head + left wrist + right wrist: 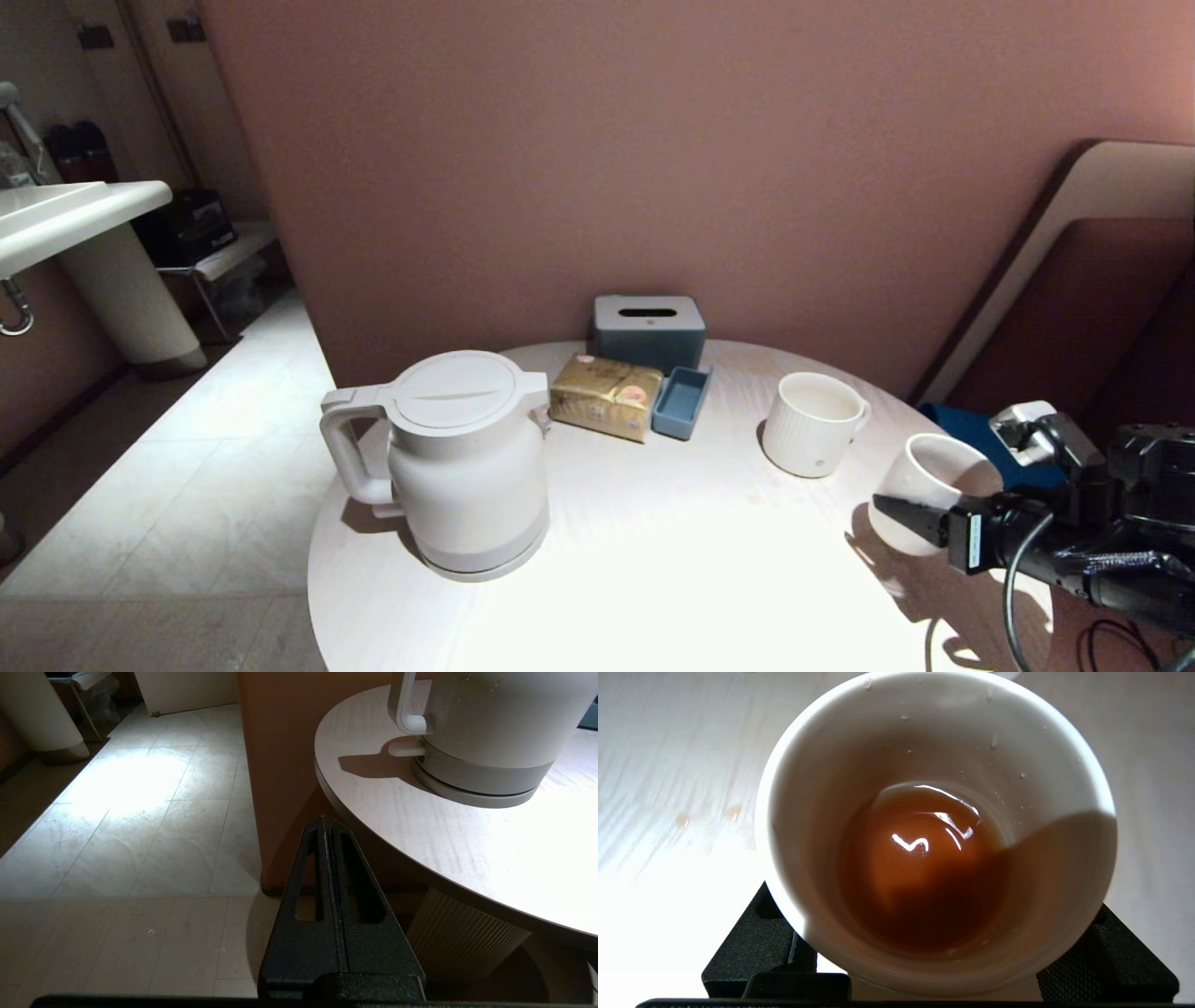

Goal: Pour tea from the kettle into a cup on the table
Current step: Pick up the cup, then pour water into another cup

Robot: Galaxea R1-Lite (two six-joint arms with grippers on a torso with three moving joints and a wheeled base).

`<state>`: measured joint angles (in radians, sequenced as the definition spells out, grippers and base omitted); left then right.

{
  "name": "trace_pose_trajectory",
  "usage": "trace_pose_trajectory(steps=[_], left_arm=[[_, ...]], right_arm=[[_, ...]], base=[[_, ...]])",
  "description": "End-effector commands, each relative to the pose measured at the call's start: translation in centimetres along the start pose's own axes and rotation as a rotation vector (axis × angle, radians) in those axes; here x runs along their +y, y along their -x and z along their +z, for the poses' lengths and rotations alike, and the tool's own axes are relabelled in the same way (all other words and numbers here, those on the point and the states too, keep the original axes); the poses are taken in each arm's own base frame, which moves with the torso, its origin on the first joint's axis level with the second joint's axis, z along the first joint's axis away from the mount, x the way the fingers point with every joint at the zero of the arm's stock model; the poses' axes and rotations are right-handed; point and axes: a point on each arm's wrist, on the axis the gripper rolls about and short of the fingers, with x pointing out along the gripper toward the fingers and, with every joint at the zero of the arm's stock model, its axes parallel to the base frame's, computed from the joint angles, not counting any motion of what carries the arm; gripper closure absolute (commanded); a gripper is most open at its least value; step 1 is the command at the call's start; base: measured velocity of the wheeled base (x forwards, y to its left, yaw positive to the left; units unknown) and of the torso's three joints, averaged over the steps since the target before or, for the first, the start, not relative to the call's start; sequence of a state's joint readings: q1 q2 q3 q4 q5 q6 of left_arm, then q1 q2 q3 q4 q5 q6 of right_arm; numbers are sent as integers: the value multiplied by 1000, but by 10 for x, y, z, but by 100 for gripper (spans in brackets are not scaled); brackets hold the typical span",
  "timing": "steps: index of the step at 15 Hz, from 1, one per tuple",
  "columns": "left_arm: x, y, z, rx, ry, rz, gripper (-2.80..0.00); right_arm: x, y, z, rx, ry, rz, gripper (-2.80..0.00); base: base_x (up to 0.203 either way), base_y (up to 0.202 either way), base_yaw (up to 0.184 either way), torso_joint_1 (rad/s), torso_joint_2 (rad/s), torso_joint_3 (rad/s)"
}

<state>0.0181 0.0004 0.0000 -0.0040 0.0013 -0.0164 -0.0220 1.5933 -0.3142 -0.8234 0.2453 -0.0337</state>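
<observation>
Right tool (920,513) grips one cup (934,485); one kettle (467,462).

The cup (934,830) is cut off at the right wrist view's top edge, and its outer wall hides the right gripper's fingertips. The kettle's (486,732) lid and spout are cropped from the left wrist view. The ribbed mug's (810,425) contents cannot be made out.

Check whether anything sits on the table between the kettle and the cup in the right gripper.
Nothing visible: bare table lies between kettle and cup, held by the right gripper. The ribbed mug stands just behind that line.
</observation>
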Motion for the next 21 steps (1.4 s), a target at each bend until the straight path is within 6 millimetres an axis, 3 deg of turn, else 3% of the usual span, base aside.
trace_pose_trajectory(steps=[1,6,9,15,21], left_arm=[[0,0,0,-1,0,1,0],[0,0,0,-1,0,1,0],[0,0,0,-1,0,1,0],[0,0,0,-1,0,1,0],[0,0,0,-1,0,1,0]], right_arm=[[-6,8,16,-44,-1,-31,0],[-14,19,55,-47,-11,-87,0],[-22,6,78,-49,5,-150,0],[-34,-25,90,10,279,-246,0],[-39,-50,102,5,351,-239,0]], base=[[0,0,0,0,0,0],[0,0,0,0,0,0],[0,0,0,0,0,0],[0,0,0,0,0,0],[0,0,0,0,0,0]])
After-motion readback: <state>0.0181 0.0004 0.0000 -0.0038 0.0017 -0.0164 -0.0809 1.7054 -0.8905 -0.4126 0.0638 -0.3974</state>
